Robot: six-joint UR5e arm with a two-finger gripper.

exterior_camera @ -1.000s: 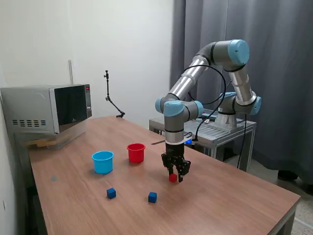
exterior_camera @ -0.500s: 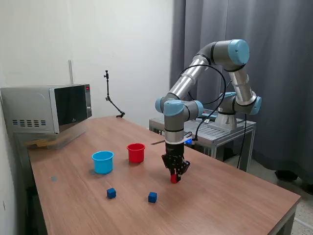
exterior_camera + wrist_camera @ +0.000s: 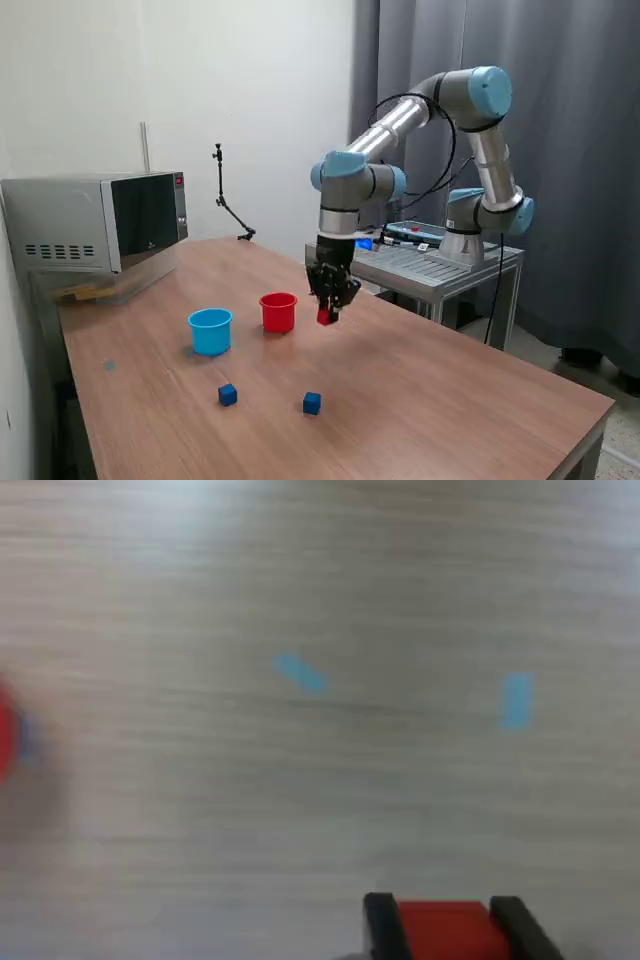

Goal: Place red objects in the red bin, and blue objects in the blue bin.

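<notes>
Gripping a red cube [image 3: 326, 317], jaws hang beside red cup [image 3: 278, 312].

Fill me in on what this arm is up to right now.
The gripper is shut on a red cube, held in the air beside the red cup; the wrist view shows the cube between the jaws. The cube is not yet in the cup. Two blue cubes sit on the table, in front of the light blue cup.

Microwave [image 3: 95, 222] on table [image 3: 460, 385]
</notes>
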